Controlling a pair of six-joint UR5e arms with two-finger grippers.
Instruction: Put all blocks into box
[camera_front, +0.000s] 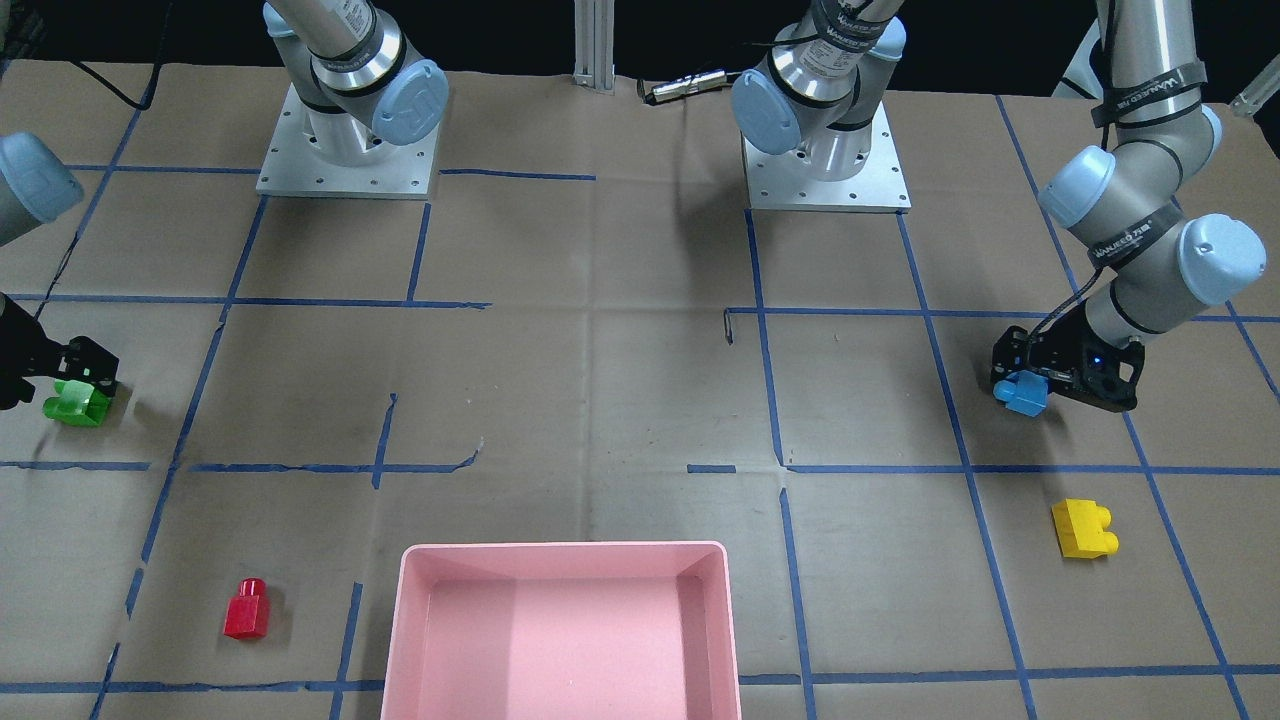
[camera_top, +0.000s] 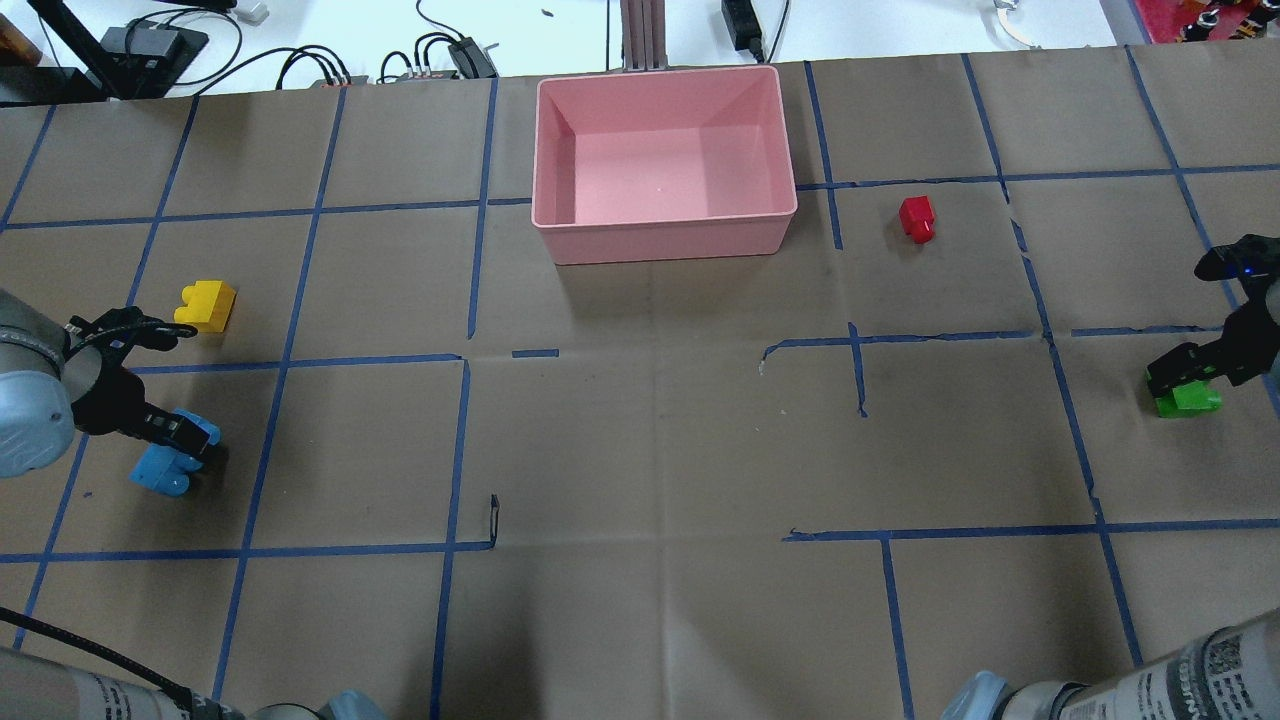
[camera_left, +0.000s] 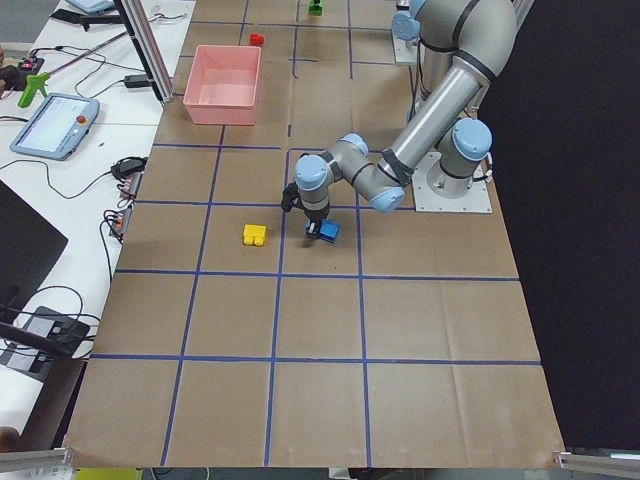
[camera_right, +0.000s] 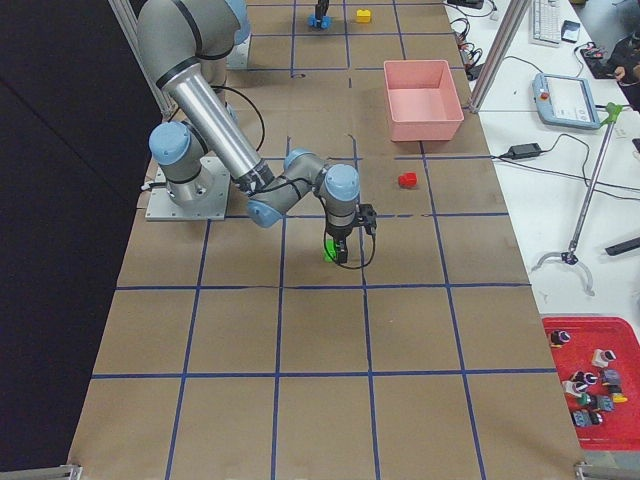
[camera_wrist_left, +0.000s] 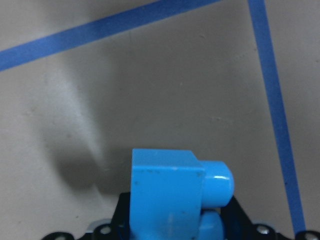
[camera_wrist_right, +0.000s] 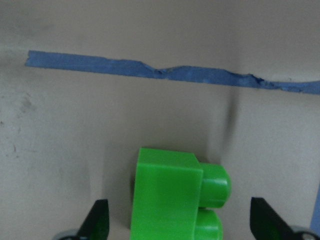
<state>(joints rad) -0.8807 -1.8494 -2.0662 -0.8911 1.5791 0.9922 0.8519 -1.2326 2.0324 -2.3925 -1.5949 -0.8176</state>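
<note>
My left gripper (camera_top: 183, 438) is shut on the light-blue block (camera_top: 160, 470) at the table's left side; in the left wrist view the block (camera_wrist_left: 167, 195) fills the space between the jaws. My right gripper (camera_top: 1186, 374) is open around the green block (camera_top: 1188, 400), which lies on the table; the right wrist view shows the fingers (camera_wrist_right: 97, 220) wide apart on either side of the block (camera_wrist_right: 170, 195). The yellow block (camera_top: 206, 305) lies beyond the left gripper. The red block (camera_top: 917, 218) lies right of the empty pink box (camera_top: 660, 243).
Blue tape lines grid the brown paper table cover. The two arm bases (camera_front: 348, 150) (camera_front: 825, 160) stand at the robot's edge. Cables and devices (camera_top: 140, 45) lie beyond the far edge, behind the box. A metal post (camera_top: 640, 30) rises behind the box.
</note>
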